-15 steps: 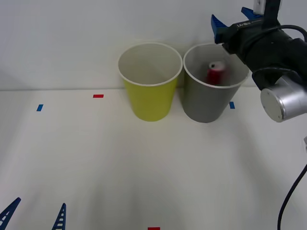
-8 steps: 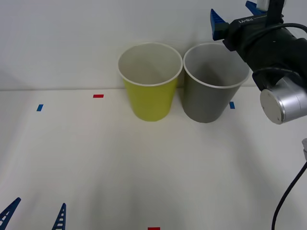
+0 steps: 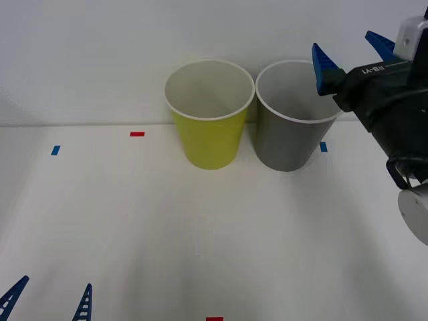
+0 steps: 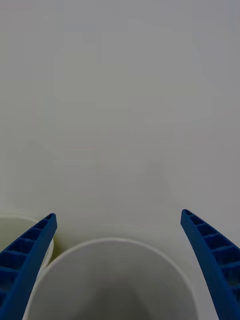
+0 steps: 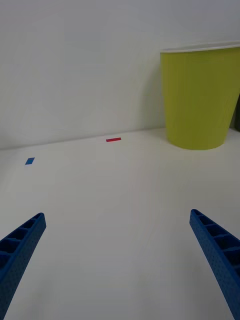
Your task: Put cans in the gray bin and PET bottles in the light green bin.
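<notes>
hovering right gripper (image 3: 351,50), jaws wide, above gray bin (image 3: 289,140)'s pale inside; left gripper (image 5: 120,265) wide, low, facing light green bin (image 5: 202,100)

My right claw (image 3: 352,51) hangs high at the far right, its blue fingers (image 4: 28,255) spread wide and holding nothing, black wrist trailing back behind it. My left claw (image 3: 48,299) sits low at the near left, fingers (image 5: 217,250) parted too.
</notes>
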You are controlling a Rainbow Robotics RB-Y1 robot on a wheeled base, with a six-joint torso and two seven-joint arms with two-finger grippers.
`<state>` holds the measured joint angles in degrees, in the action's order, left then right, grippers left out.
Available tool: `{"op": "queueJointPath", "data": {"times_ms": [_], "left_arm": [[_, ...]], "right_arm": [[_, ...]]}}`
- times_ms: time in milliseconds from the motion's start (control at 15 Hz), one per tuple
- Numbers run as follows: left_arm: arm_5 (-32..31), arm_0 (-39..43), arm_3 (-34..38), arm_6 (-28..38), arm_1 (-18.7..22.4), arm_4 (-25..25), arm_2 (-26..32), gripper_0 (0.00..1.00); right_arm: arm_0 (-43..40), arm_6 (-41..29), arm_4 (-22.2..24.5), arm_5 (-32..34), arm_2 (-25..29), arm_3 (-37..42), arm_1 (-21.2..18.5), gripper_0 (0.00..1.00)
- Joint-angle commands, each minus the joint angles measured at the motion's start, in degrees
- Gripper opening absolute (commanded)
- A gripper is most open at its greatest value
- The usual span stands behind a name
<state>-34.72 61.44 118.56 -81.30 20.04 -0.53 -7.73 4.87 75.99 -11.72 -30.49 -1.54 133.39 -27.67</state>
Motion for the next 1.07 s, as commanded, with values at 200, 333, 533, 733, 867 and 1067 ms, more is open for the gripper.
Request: {"op": "queueJointPath", "data": {"times_ms": [200, 333, 533, 733, 867, 1067], "left_arm": [[0.00, 0.00, 0.00, 0.00, 0.00, 0.00, 0.00, 1.00], [0.00, 0.00, 0.00, 0.00, 0.00, 0.00, 0.00, 1.00], [0.00, 0.00, 0.00, 0.00, 0.00, 0.00, 0.00, 1.00], [0.00, 0.00, 0.00, 0.00, 0.00, 0.00, 0.00, 1.00], [0.00, 0.00, 0.00, 0.00, 0.00, 0.00, 0.00, 1.00], [0.00, 0.00, 0.00, 0.00, 0.00, 0.00, 0.00, 1.00]], "right_arm": [[-18.40, -0.41, 0.03, -0.01, 0.31, 12.34, -1.51, 0.84], [-23.85, 0.12, 0.03, 0.52, 0.05, 13.92, 0.16, 0.85], [-27.55, 0.73, 1.35, 1.92, -0.92, 14.36, 2.89, 0.85], [-29.39, 1.35, 1.26, 1.92, -1.01, 14.27, 3.24, 0.85], [-30.36, 2.05, 1.35, 2.54, -1.01, 13.39, 5.08, 0.85], [-30.53, 1.96, 6.36, 21.26, -3.03, -0.06, 5.26, 0.85]]}}
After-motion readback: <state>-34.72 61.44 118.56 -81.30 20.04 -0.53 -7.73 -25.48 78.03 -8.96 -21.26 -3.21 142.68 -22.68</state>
